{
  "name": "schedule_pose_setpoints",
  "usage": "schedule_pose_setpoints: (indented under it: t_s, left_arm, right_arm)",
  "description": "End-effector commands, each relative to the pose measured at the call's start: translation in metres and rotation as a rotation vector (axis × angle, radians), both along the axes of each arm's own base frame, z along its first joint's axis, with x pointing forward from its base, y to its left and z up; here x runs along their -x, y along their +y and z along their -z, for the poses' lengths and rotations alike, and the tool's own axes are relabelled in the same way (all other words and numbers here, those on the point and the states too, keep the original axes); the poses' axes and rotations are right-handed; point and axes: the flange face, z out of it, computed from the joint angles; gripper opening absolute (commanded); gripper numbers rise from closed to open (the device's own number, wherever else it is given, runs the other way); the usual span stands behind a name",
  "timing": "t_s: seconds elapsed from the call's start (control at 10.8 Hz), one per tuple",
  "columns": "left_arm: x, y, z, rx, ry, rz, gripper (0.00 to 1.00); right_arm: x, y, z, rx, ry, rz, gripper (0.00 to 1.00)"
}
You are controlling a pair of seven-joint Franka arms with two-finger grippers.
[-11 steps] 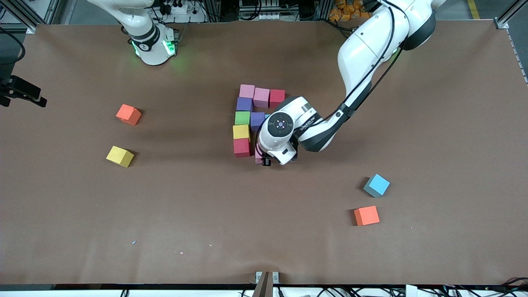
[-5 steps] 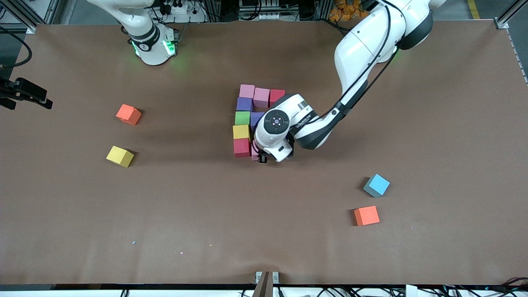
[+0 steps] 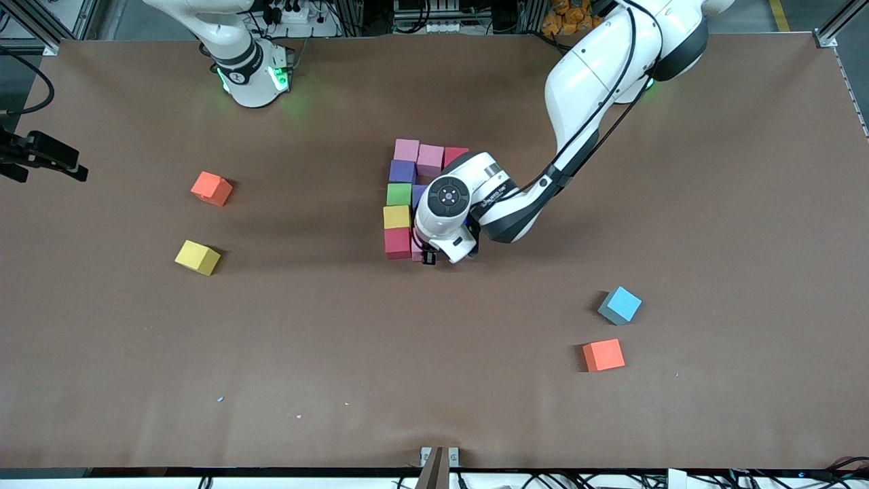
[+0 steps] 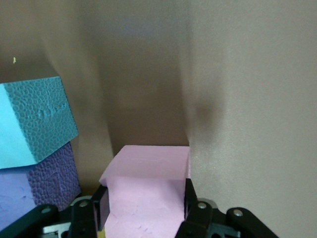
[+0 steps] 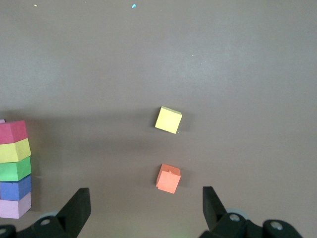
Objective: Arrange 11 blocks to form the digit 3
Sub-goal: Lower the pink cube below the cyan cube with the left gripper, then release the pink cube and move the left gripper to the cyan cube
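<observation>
My left gripper [image 3: 428, 258] is shut on a pink block [image 4: 146, 198], low at the table beside the crimson block [image 3: 398, 242] that ends the figure's column nearest the front camera. The column runs from there through yellow [image 3: 397, 216], green [image 3: 399, 194] and purple [image 3: 402, 171] to a pink block [image 3: 407, 149]. A second pink [image 3: 430, 159] and a crimson block [image 3: 455, 153] extend that farthest bar. The left wrist view shows a light blue block [image 4: 34, 124] against a purple one [image 4: 47, 178]. My right gripper [image 5: 146, 208] hangs open, high over the table.
Loose on the table are a yellow block [image 3: 197, 257] and an orange cube [image 3: 211, 188] toward the right arm's end. A light blue block [image 3: 620, 305] and another orange cube [image 3: 603, 354] lie toward the left arm's end, nearer the front camera.
My left gripper has carried the pink block sideways toward the crimson block at the column's near end, and now sits right beside it. The right arm has barely shifted.
</observation>
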Motion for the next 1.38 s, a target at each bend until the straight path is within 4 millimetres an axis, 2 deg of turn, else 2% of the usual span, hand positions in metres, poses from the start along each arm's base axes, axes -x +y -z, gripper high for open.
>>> schedule_pose_setpoints:
  t_s: [0.0,0.18,0.28,0.37,0.46,0.74,1.01,1.2,1.29]
  left_arm:
    - [0.001,-0.006,0.002,0.007,0.008,-0.011,0.15]
    - [0.001,-0.005,0.003,0.006,0.009,-0.012,0.25]
    - [0.000,-0.004,0.003,0.006,0.009,-0.012,0.42]
    - [0.000,-0.004,0.003,0.006,0.006,-0.004,0.86]
    - [0.001,-0.006,0.002,0.004,-0.002,0.009,1.00]
    - [-0.001,-0.005,-0.011,0.006,-0.019,0.018,1.00]
    - [-0.003,-0.003,-0.053,-0.016,-0.039,0.028,1.00]
    - [-0.009,0.008,-0.086,-0.036,-0.054,0.042,1.00]
    - [-0.012,0.017,-0.103,-0.045,-0.071,0.106,1.00]
  right_arm:
    - [-0.003,0.000,-0.004,0.000,-0.007,-0.006,1.00]
    - [-0.003,0.000,-0.004,0.001,-0.012,-0.005,1.00]
    - [-0.003,-0.001,-0.005,0.000,-0.013,-0.002,1.00]
    - [-0.003,0.000,-0.005,-0.001,-0.013,-0.004,1.00]
    - [-0.003,0.000,-0.005,-0.001,-0.013,-0.004,1.00]
    - [-0.003,0.000,-0.005,-0.002,-0.014,-0.006,1.00]
    - [-0.003,0.000,-0.005,-0.002,-0.014,-0.006,1.00]
    - [-0.003,0.000,-0.005,-0.002,-0.014,-0.004,1.00]
    - [-0.003,0.000,-0.005,-0.002,-0.014,-0.004,1.00]
